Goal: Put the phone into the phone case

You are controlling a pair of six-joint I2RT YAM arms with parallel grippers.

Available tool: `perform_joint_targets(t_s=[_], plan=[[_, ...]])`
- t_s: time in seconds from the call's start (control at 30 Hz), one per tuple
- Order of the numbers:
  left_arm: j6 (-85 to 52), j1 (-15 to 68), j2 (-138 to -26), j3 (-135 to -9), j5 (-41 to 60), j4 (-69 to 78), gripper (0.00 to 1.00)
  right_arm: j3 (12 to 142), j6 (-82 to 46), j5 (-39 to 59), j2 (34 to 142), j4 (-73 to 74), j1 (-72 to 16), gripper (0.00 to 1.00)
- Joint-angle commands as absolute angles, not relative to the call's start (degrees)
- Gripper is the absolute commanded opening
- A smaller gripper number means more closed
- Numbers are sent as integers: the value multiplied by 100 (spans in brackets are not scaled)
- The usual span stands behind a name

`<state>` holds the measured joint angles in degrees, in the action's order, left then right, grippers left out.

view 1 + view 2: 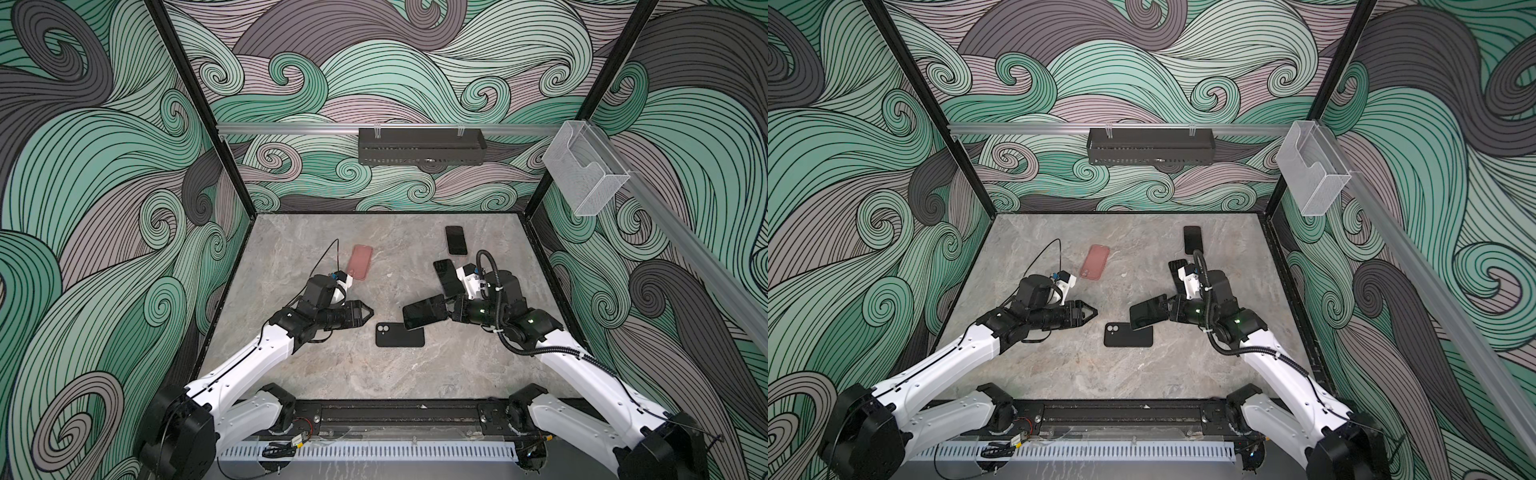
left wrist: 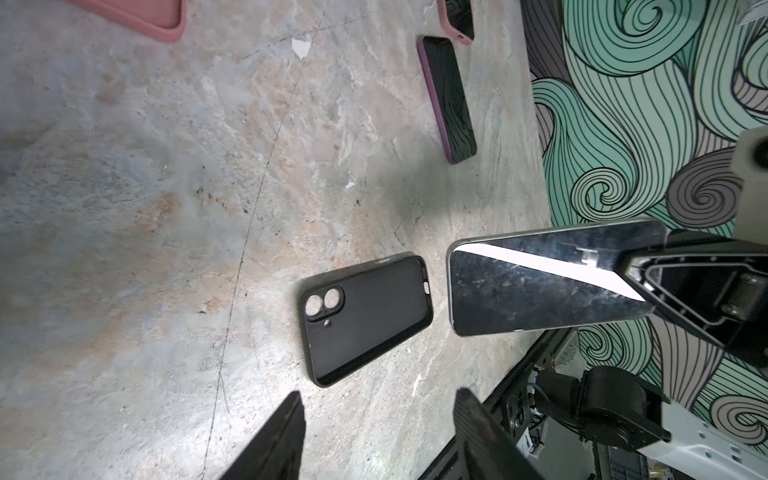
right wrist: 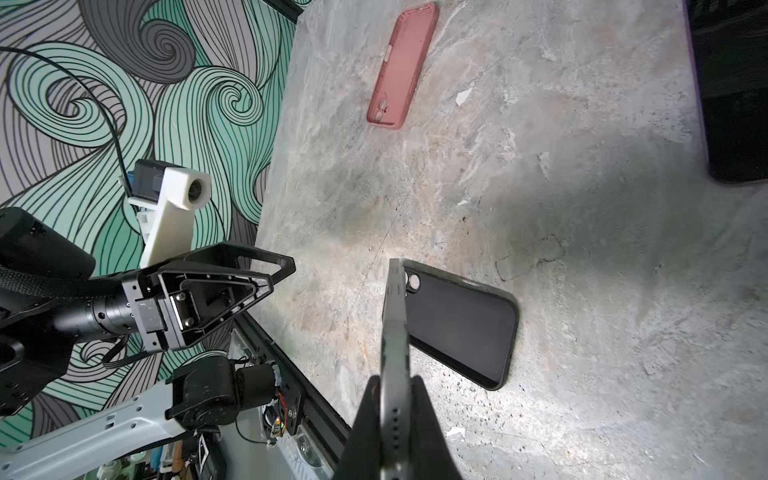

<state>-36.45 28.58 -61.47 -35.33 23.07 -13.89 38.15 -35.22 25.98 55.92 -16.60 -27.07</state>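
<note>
At the centre of the marble table (image 1: 332, 374), the black phone case (image 1: 400, 335) lies flat, open side up, with its camera cut-out toward the left arm. Just above its right end I see the phone (image 1: 424, 311), tilted and clamped at one end by the right gripper (image 3: 394, 380). Whether its free edge touches the case I cannot tell. The left gripper (image 2: 378, 399) hovers near the case's other end, fingers apart, holding nothing. A pink case (image 1: 360, 262) lies well apart, farther back.
</note>
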Motion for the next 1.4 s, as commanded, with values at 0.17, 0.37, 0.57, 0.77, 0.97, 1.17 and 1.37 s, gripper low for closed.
perform_joint_targets(t_s=[0.17,0.37,0.57,0.77,0.97,1.17,1.37], plan=[[-4049,2889,-6535,-3137,2309,-678,57,3210,-4251,1620,5338,-926,-3194,0],[-4087,2961,-6835,-3076,2353,-461,56,2964,-4410,1525,5398,-708,-3278,0],[-4134,3056,-7219,-3075,2429,-195,50,2775,-4653,1661,5617,-186,-3278,0],[-4221,3179,-7637,-3065,2457,143,46,2759,-4787,1953,6004,41,-3274,0],[-4267,3208,-7917,-3125,2443,167,37,2749,-4843,2072,6126,95,-3287,0],[-4372,3286,-8112,-3092,2487,276,30,2659,-4950,2094,6100,47,-3281,0],[-4438,3417,-8407,-3104,2472,356,28,2636,-4970,2170,6047,-149,-3292,0]])
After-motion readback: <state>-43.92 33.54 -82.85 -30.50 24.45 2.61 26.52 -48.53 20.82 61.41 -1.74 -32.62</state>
